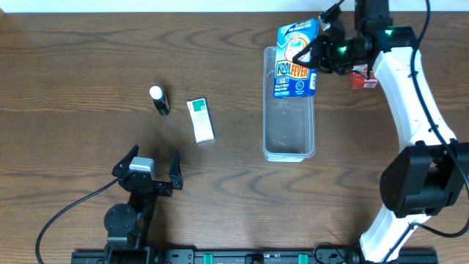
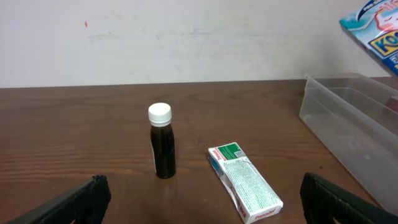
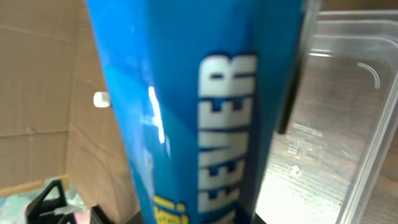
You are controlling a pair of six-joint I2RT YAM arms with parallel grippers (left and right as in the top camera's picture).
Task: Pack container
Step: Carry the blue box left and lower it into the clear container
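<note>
— Overhead?
— My right pincer point(image 1: 316, 50) is clamped on a blue packet point(image 1: 295, 66), which covers the far end of the container point(image 1: 289, 125). The container lies right of centre, long axis pointing away from me. My left pincer point(image 1: 154, 158) gapes.
— Left wrist?
— The container is cut off at the right edge.
— Right wrist?
— The packet covers the middle of it and hides my fingers.

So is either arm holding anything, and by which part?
The right gripper holds the blue Kool Fever packet by its right edge, above the container; the left gripper holds nothing.

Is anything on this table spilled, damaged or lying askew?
Nothing stands out. The bottle stands upright with its cap on, the small box lies flat, and the container sits upright. The right gripper holds the blue packet over it.
</note>
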